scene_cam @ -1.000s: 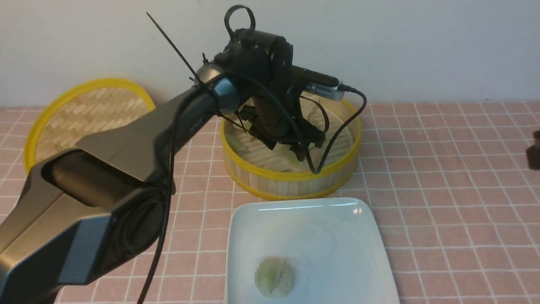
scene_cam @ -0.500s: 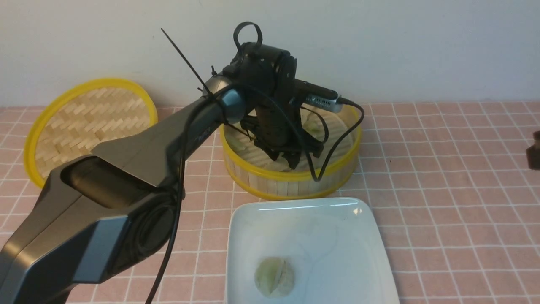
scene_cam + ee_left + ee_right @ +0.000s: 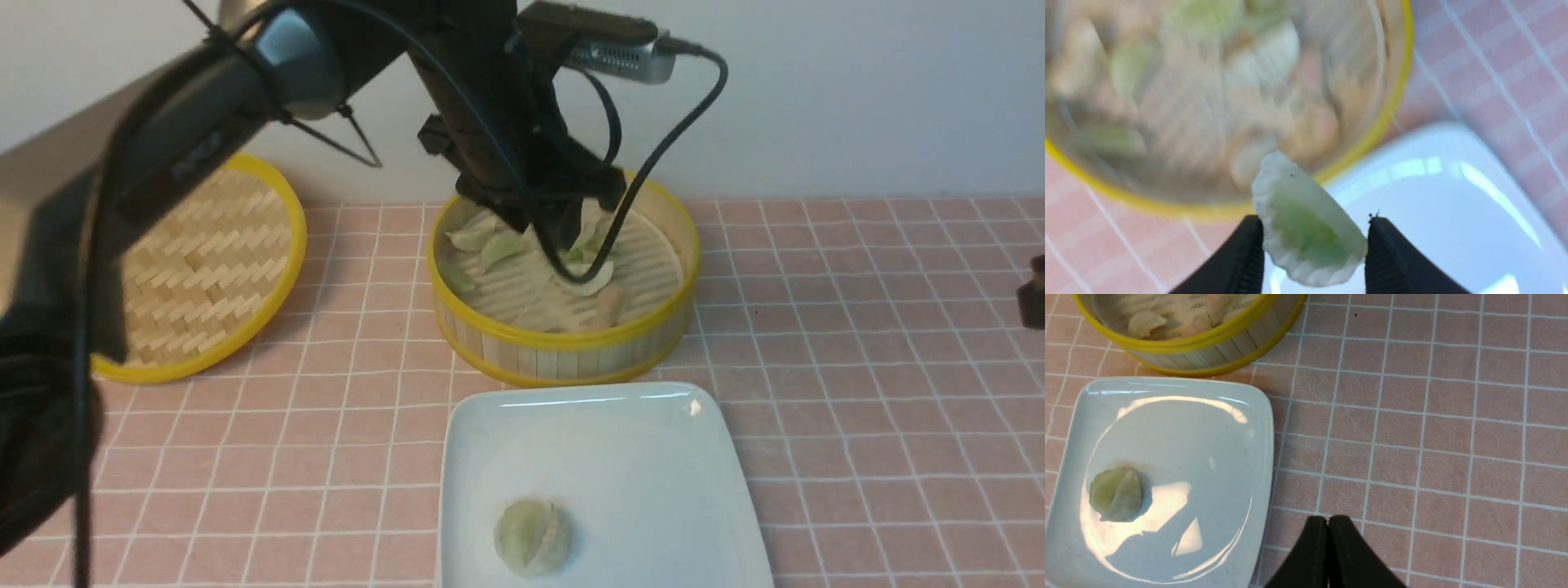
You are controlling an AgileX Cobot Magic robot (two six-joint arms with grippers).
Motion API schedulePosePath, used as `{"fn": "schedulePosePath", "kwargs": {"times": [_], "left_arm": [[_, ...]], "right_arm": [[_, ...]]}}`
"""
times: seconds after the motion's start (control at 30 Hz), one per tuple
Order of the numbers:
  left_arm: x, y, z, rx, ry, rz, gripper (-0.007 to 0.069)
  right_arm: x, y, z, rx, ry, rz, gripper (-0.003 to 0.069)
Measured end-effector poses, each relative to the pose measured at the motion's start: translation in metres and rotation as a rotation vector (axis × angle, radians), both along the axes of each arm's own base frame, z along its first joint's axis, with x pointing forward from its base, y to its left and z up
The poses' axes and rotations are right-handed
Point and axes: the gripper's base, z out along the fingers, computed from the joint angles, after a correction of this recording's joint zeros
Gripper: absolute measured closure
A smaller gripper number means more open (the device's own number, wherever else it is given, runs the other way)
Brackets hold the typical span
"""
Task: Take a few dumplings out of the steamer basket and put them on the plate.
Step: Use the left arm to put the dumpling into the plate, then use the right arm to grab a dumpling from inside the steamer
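Observation:
My left gripper (image 3: 1314, 220) is shut on a pale green crescent dumpling (image 3: 1306, 232), held in the air over the near rim of the steamer basket (image 3: 1388, 114) and the edge of the plate (image 3: 1453, 212). In the front view the left gripper (image 3: 563, 237) hangs above the steamer basket (image 3: 563, 341), which holds several dumplings (image 3: 500, 249). The white square plate (image 3: 645, 457) lies in front of the basket. My right gripper (image 3: 1327, 517) is shut and empty, over the table beside the plate (image 3: 1180, 457).
A larger round green-beige dumpling (image 3: 532, 535) sits on the plate's near left part; it also shows in the right wrist view (image 3: 1116, 494). The flat woven lid (image 3: 204, 261) lies at the left against the wall. The left arm's cable (image 3: 653, 163) loops over the basket.
My left gripper has risen out of the basket, carrying a dumpling; the arm now stands higher. Dumplings in the basket are uncovered. The right arm has not moved.

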Motion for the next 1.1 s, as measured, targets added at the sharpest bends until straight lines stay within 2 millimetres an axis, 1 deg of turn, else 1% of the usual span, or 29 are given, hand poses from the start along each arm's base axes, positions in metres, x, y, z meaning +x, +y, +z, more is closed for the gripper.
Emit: {"fn": "schedulePosePath", "kwargs": {"times": [0.03, 0.07, 0.13, 0.17, 0.27, 0.37, 0.43, 0.47, 0.53, 0.57, 0.6, 0.63, 0.7, 0.73, 0.8, 0.83, 0.87, 0.9, 0.93, 1.0, 1.03, 1.07, 1.1], "left_arm": [[-0.009, 0.002, -0.009, 0.019, 0.045, -0.008, 0.034], [-0.018, 0.002, -0.027, 0.046, 0.106, -0.018, 0.034], [-0.027, -0.001, -0.047, 0.079, 0.172, -0.035, 0.034], [-0.033, -0.004, -0.068, 0.114, 0.228, -0.051, 0.034], [-0.038, -0.014, -0.096, 0.151, 0.259, -0.117, 0.034], [-0.037, -0.021, -0.107, 0.148, 0.234, -0.151, 0.0337], [-0.035, -0.023, -0.11, 0.142, 0.225, -0.153, 0.0305], [-0.034, -0.024, -0.111, 0.14, 0.217, -0.152, 0.025], [-0.033, -0.024, -0.111, 0.145, 0.207, -0.151, 0.0175], [-0.032, -0.024, -0.109, 0.149, 0.202, -0.15, 0.0122], [-0.03, -0.024, -0.107, 0.156, 0.196, -0.147, 0.0104], [-0.029, -0.023, -0.103, 0.164, 0.195, -0.144, 0.0095], [-0.025, -0.022, -0.092, 0.195, 0.178, -0.121, 0.0131], [-0.022, -0.02, -0.083, 0.212, 0.142, -0.103, 0.0197], [-0.021, -0.016, -0.07, 0.226, 0.092, -0.09, 0.0314], [-0.023, -0.012, -0.059, 0.23, 0.066, -0.071, 0.0433], [-0.025, -0.007, -0.048, 0.232, 0.036, -0.061, 0.0498], [-0.026, -0.005, -0.043, 0.233, 0.028, -0.049, 0.0535], [-0.033, 0.005, -0.024, 0.213, -0.002, -0.019, 0.0587], [-0.045, 0.021, -0.003, 0.189, -0.026, 0.027, 0.0616], [-0.05, 0.027, 0.003, 0.185, -0.031, 0.041, 0.0622], [-0.062, 0.041, 0.016, 0.172, -0.043, 0.07, 0.0627], [-0.07, 0.052, 0.024, 0.165, -0.049, 0.094, 0.0631]], "right_arm": [[0.0, 0.0, 0.0, 0.001, -0.001, 0.0, 0.0668], [0.0, 0.0, 0.0, 0.004, -0.003, 0.0, 0.0668], [0.0, 0.001, 0.001, 0.013, -0.009, 0.008, 0.0668], [0.001, 0.002, 0.001, 0.019, -0.015, 0.02, 0.0668], [0.003, 0.006, 0.003, 0.042, -0.048, 0.05, 0.0666], [0.008, 0.009, 0.004, 0.062, -0.081, 0.08, 0.0666], [0.014, 0.012, 0.001, 0.078, -0.085, 0.105, 0.0664], [0.02, 0.014, -0.003, 0.09, -0.069, 0.118, 0.0662], [0.028, 0.018, -0.01, 0.108, -0.042, 0.14, 0.0661], [0.037, 0.02, -0.016, 0.122, -0.015, 0.152, 0.0661], [0.043, 0.022, -0.019, 0.128, -0.002, 0.16, 0.0659], [0.048, 0.023, -0.02, 0.133, 0.002, 0.166, 0.0659], [0.067, 0.026, -0.024, 0.138, 0.023, 0.173, 0.0658], [0.08, 0.03, -0.022, 0.135, 0.017, 0.183, 0.0656], [0.097, 0.036, -0.025, 0.13, 0.022, 0.199, 0.0651], [0.109, 0.042, -0.026, 0.122, 0.019, 0.214, 0.0646], [0.119, 0.048, -0.024, 0.112, 0.008, 0.229, 0.0641], [0.125, 0.053, -0.025, 0.104, 0.007, 0.241, 0.0638], [0.14, 0.066, -0.031, 0.086, 0.014, 0.273, 0.0624], [0.161, 0.085, -0.039, 0.052, 0.017, 0.32, 0.0595], [0.164, 0.089, -0.042, 0.046, 0.019, 0.328, 0.0588], [0.18, 0.104, -0.052, 0.022, 0.028, 0.351, 0.0552], [0.188, 0.111, -0.058, 0.011, 0.034, 0.361, 0.0532]]}}
